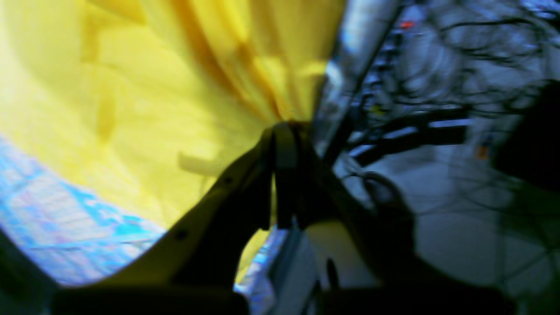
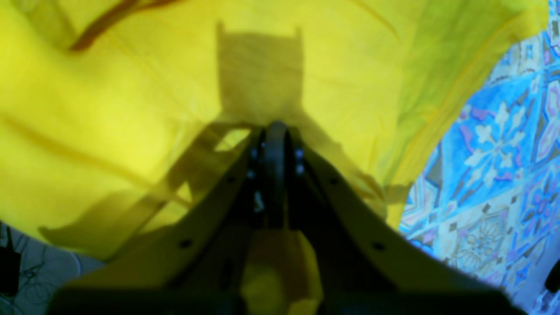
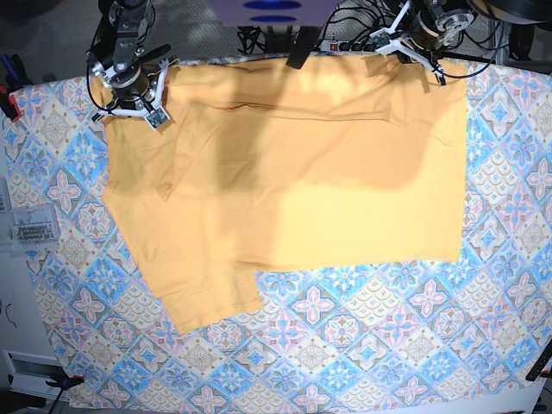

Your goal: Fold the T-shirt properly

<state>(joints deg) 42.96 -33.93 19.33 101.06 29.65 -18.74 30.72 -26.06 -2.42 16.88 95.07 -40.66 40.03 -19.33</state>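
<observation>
The yellow-orange T-shirt [image 3: 293, 172] lies spread on the patterned tablecloth [image 3: 345, 345], with one part hanging down at the lower left. My left gripper [image 3: 420, 40] is at the shirt's far right corner. In the left wrist view it [image 1: 284, 131] is shut on gathered shirt cloth [image 1: 153, 87], and folds run into the tips. My right gripper [image 3: 131, 86] is at the far left corner. In the right wrist view it [image 2: 275, 131] is shut with its tips on the shirt [image 2: 131, 109]. The dark neckline trim [image 2: 100, 26] shows beyond it.
A power strip and tangled cables [image 3: 345, 39] run behind the table's far edge. A clear plastic box [image 3: 30, 228] sits off the left side. A red clamp [image 3: 9, 103] holds the tablecloth [image 2: 494, 175] at the left edge. Floor and cables [image 1: 437, 131] show past the left gripper.
</observation>
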